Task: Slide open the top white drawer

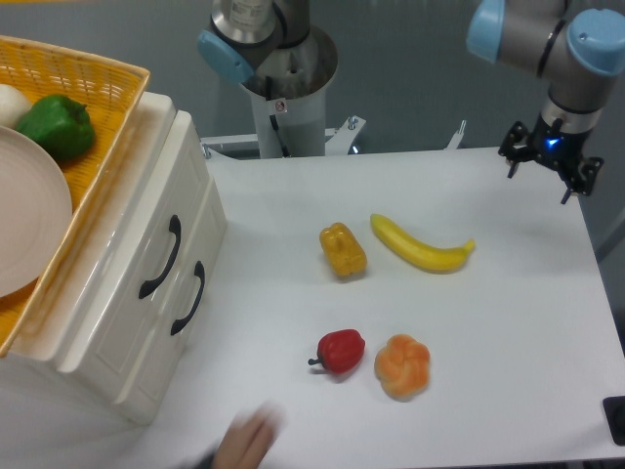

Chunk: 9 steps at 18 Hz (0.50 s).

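Note:
The top white drawer is the upper of two cream fronts on the cabinet at the left, and it sits flush and closed. Its curved black handle lies just above and left of the lower drawer's handle. My gripper hangs far off at the table's back right corner, well away from the cabinet. It is open, with nothing between its fingers.
A yellow wicker basket with a green pepper and a plate rests on the cabinet top. On the table lie a yellow pepper, a banana, a red pepper and an orange bun-like item. A blurred human hand shows at the bottom edge.

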Each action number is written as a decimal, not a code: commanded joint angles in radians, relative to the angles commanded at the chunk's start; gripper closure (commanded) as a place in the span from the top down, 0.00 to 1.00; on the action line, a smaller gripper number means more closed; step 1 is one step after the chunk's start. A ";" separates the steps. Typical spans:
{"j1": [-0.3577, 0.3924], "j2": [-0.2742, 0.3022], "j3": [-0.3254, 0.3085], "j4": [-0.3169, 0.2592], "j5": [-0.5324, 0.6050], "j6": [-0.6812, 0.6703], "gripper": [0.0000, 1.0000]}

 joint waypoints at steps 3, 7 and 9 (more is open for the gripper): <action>-0.089 0.011 0.000 -0.023 0.021 -0.149 1.00; -0.238 0.025 0.017 -0.086 0.063 -0.342 1.00; -0.305 0.023 0.031 -0.118 0.063 -0.419 1.00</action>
